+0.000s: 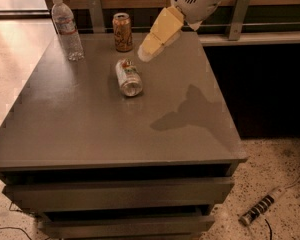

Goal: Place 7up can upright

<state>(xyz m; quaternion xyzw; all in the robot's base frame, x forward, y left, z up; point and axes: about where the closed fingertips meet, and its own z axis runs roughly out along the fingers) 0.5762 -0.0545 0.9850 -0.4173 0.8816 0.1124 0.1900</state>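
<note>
We see the 7up can point(128, 77) lying on its side on the table point(90, 129) — the gripper point(144, 53) hovers near it, apart. Released, not clenched — it is wide open.

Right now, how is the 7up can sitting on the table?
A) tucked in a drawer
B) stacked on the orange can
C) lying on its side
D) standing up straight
C: the 7up can lies on its side on the grey table, its shiny end facing the camera, while the gripper hangs in the air near its far end.
</note>
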